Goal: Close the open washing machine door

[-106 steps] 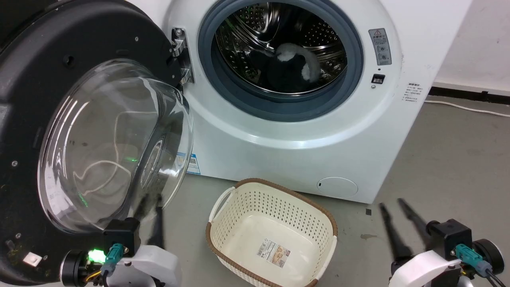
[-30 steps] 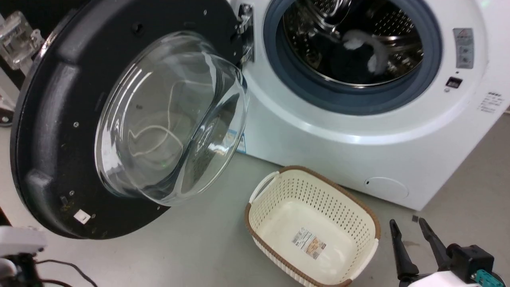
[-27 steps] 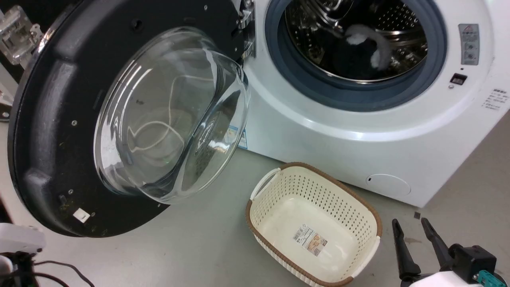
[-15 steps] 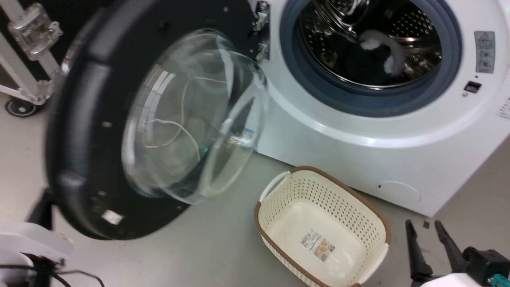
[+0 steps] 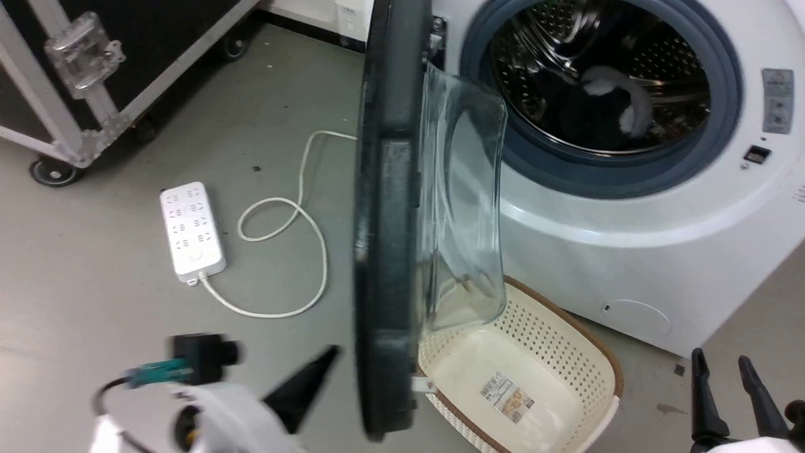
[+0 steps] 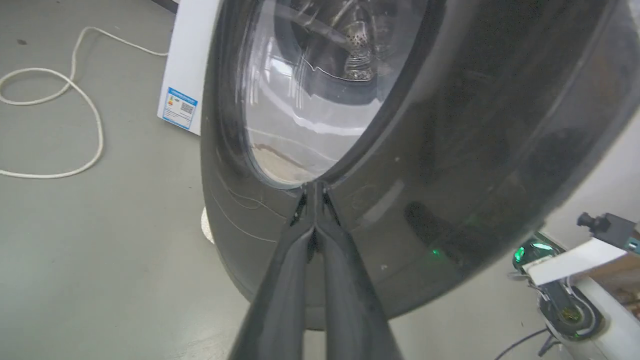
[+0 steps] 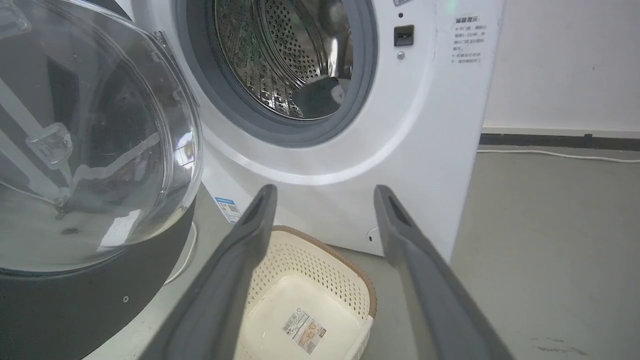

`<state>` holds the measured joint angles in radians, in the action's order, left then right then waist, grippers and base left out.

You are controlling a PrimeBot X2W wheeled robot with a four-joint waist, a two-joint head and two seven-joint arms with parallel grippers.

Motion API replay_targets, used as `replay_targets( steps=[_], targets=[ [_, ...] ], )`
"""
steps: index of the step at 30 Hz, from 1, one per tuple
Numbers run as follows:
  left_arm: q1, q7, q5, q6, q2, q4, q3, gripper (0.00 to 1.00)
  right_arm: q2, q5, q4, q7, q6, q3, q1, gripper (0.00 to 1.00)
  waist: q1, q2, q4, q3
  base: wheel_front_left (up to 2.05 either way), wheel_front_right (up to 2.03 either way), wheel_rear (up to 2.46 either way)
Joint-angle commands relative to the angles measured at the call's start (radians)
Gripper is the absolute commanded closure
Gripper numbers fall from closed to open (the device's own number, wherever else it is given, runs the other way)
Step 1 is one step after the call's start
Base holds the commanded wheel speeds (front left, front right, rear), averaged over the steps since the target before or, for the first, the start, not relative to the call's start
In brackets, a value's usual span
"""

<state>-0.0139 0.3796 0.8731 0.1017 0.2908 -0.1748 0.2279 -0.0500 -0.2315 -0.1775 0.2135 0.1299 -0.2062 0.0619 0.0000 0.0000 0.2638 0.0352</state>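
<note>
The left pincer (image 6: 314, 191), fingers pinched together, is just short of the door (image 6: 475, 150) at its tips; the right pincer (image 7: 325, 192) is hanging spread wide.

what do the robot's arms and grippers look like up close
The left gripper and right gripper each have two long, tapering, dark grey jaws. Behind the left one sits a rounded white forearm shell carrying a black block, with a teal connector and a dark cable.
</note>
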Motion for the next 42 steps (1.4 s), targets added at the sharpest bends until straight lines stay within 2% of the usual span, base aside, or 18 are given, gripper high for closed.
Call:
replay_targets(
  steps=[1, 6, 15, 19, 20, 23, 26, 30, 31, 32, 35, 38, 40, 42],
  targets=[
    [0.032, 0.004, 0.028, 0.009, 0.004, -0.009, 0.036, 1.00, 0.000, -0.011, -0.005, 0.009, 0.001, -0.013, -0.006, 0.00, 0.0000, 0.0000, -0.015, 0.007, 0.00, 0.00, 0.00],
    [0.153, -0.018, 0.080, 0.014, 0.000, 0.002, 0.196, 1.00, 0.000, -0.020, -0.003, 0.020, 0.001, -0.034, -0.036, 0.00, 0.0000, 0.0000, -0.092, 0.055, 0.00, 0.00, 0.00],
    [0.439, -0.105, 0.161, 0.024, 0.003, 0.130, 0.436, 1.00, 0.000, -0.072, -0.038, 0.038, 0.001, -0.015, -0.079, 0.00, 0.0000, 0.0000, -0.319, 0.122, 0.00, 0.00, 0.00],
    [0.578, -0.180, 0.159, 0.028, -0.010, 0.281, 0.490, 1.00, 0.000, -0.102, -0.055, 0.047, 0.001, -0.001, -0.091, 0.00, 0.0000, 0.0000, -0.421, 0.145, 0.00, 0.00, 0.00],
    [0.677, -0.247, 0.128, 0.029, -0.042, 0.424, 0.500, 1.00, 0.000, -0.117, -0.059, 0.048, 0.001, 0.017, -0.100, 0.00, 0.0000, 0.0000, -0.482, 0.158, 0.00, 0.00, 0.00],
    [0.770, -0.322, 0.084, 0.029, -0.079, 0.580, 0.489, 1.00, 0.000, -0.122, -0.061, 0.048, 0.001, 0.034, -0.106, 0.00, 0.0000, 0.0000, -0.515, 0.160, 0.00, 0.00, 0.00],
    [0.848, -0.409, 0.046, 0.029, -0.110, 0.694, 0.470, 1.00, 0.000, -0.122, -0.062, 0.048, 0.001, 0.039, -0.104, 0.00, 0.0000, 0.0000, -0.526, 0.153, 0.00, 0.00, 0.00],
    [0.904, -0.531, 0.014, 0.028, -0.120, 0.742, 0.441, 1.00, 0.000, -0.116, -0.058, 0.048, 0.001, 0.024, -0.086, 0.00, 0.0000, 0.0000, -0.495, 0.123, 0.00, 0.00, 0.00],
    [0.906, -0.610, -0.043, -0.002, -0.087, 0.729, 0.417, 1.00, 0.000, -0.105, -0.054, 0.048, 0.001, 0.017, -0.063, 0.00, 0.0000, 0.0000, -0.452, 0.089, 0.00, 0.00, 0.00],
    [0.898, -0.624, -0.071, -0.022, -0.069, 0.717, 0.407, 1.00, 0.000, -0.101, -0.052, 0.048, 0.001, 0.015, -0.056, 0.00, 0.0000, 0.0000, -0.437, 0.078, 0.00, 0.00, 0.00],
    [0.854, -0.639, -0.187, -0.114, -0.001, 0.655, 0.377, 1.00, 0.000, -0.092, -0.041, 0.048, 0.001, 0.011, -0.044, 0.00, 0.0000, 0.0000, -0.394, 0.055, 0.00, 0.00, 0.00],
    [0.757, -0.641, -0.304, -0.199, 0.049, 0.522, 0.307, 1.00, 0.000, -0.087, -0.032, 0.048, 0.001, 0.012, -0.037, 0.00, 0.0000, 0.0000, -0.354, 0.039, 0.00, 0.00, 0.00],
    [0.668, -0.641, -0.347, -0.228, 0.066, 0.451, 0.263, 1.00, 0.000, -0.086, -0.028, 0.048, 0.001, 0.018, -0.035, 0.00, 0.0000, 0.0000, -0.333, 0.033, 0.00, 0.00, 0.00],
    [0.575, -0.641, -0.362, -0.239, 0.076, 0.412, 0.227, 1.00, 0.000, -0.085, -0.028, 0.048, 0.001, 0.030, -0.032, 0.00, 0.0000, 0.0000, -0.315, 0.025, 0.00, 0.00, 0.00]
  ],
)
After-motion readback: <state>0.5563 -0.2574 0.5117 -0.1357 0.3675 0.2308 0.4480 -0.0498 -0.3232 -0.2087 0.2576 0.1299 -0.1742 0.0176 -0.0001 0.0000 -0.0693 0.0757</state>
